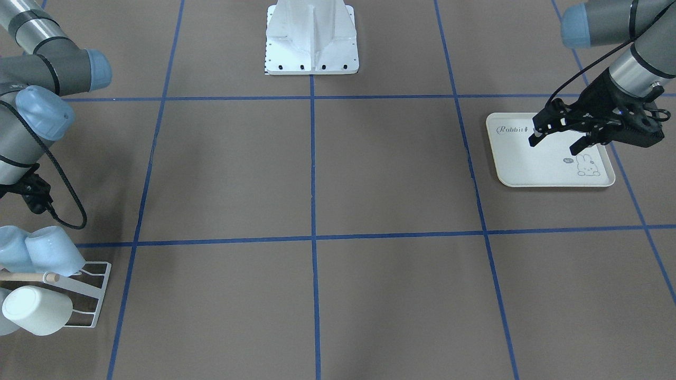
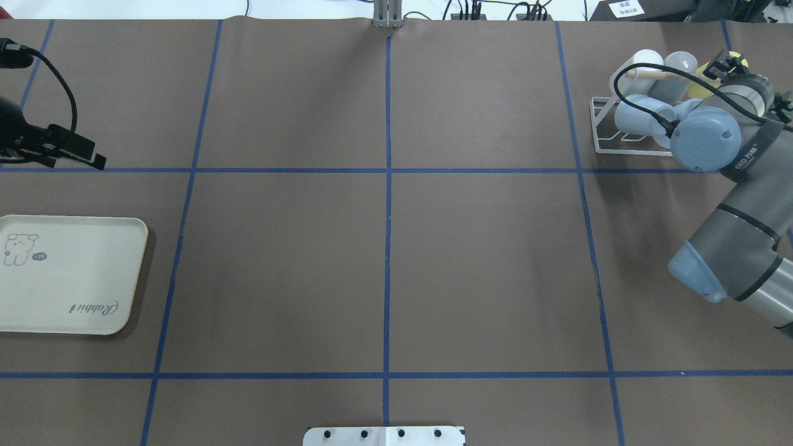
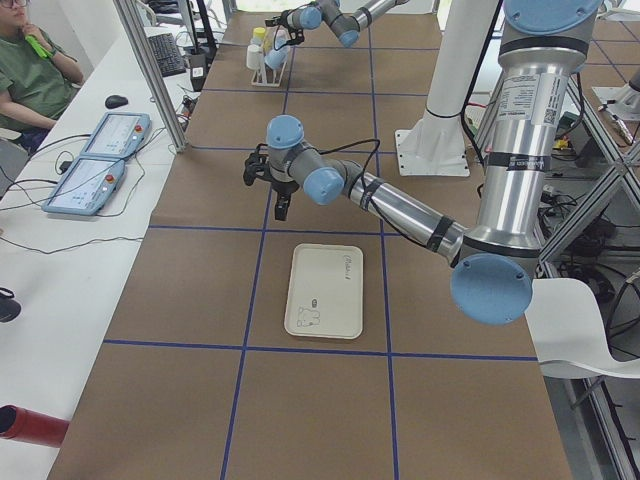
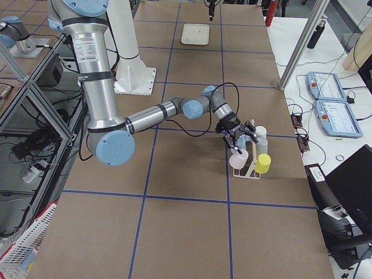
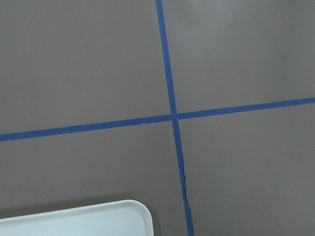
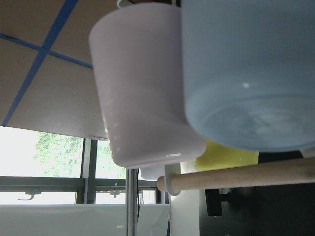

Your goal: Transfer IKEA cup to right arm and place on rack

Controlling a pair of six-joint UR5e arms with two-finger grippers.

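Note:
The white wire rack (image 1: 95,295) with its pale wooden rod (image 6: 246,174) stands at the table's edge. It holds several cups: two light blue (image 1: 53,250), a white one (image 1: 37,311), and a yellow one (image 4: 263,163). My right gripper (image 4: 238,138) hovers right over the rack. Its wrist view is filled by a light blue cup (image 6: 251,73) and a pale cup (image 6: 142,88), with no fingers showing. The gripper is open. My left gripper (image 1: 554,142) is open and empty above the cream rabbit-print tray (image 1: 528,169).
The white robot base plate (image 1: 311,53) sits at the robot's side of the table, in the middle. Blue tape lines (image 2: 388,186) divide the brown table cover. The tray (image 2: 74,279) carries nothing. An operator and teach pendants are off the table's far side.

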